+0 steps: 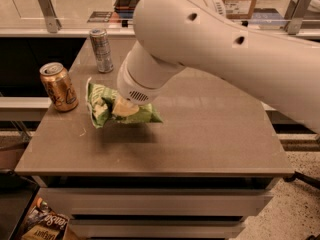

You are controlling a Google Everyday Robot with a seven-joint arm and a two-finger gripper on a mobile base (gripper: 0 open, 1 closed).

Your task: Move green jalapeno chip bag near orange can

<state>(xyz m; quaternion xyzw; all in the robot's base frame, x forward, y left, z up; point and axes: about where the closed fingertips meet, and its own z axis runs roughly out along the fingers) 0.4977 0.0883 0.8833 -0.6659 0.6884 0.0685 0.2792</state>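
Claw (121, 109) is at the end of the big white arm (210, 39), over the left-centre of the tabletop (210, 134), clamped on the green jalapeno chip bag (98, 102). It pinches into the bag's upper middle, with foil bunched around it. The bag hangs a bit tilted, left end flared up, right corner drooping toward the tabletop. There's a shadow under it, so I judge it lifted or barely grazing, can't say which. Orange can (59, 86) stands upright just left of the bag, near, small gap, not touching. Taller silver can (101, 50) is upright further back, apart from both.

Handling: I read the bag as very light, soft, crinkly and air-puffed, with fragile chips inside. The foil looks slick, so a shallow pinch could slide off, while a hard squeeze could crush chips or pop it. Best hold in my view is where I have it: a fold of film across the middle, not the sealed edge, which is thin and slippery. It's floppy, so the free ends will swing, and the left flap leads toward the can. A brush from that flap could nudge or tip the can; can't tell if it's full. I'd go low and slow, set down short of the can, and open only once the bag rests on the tabletop.
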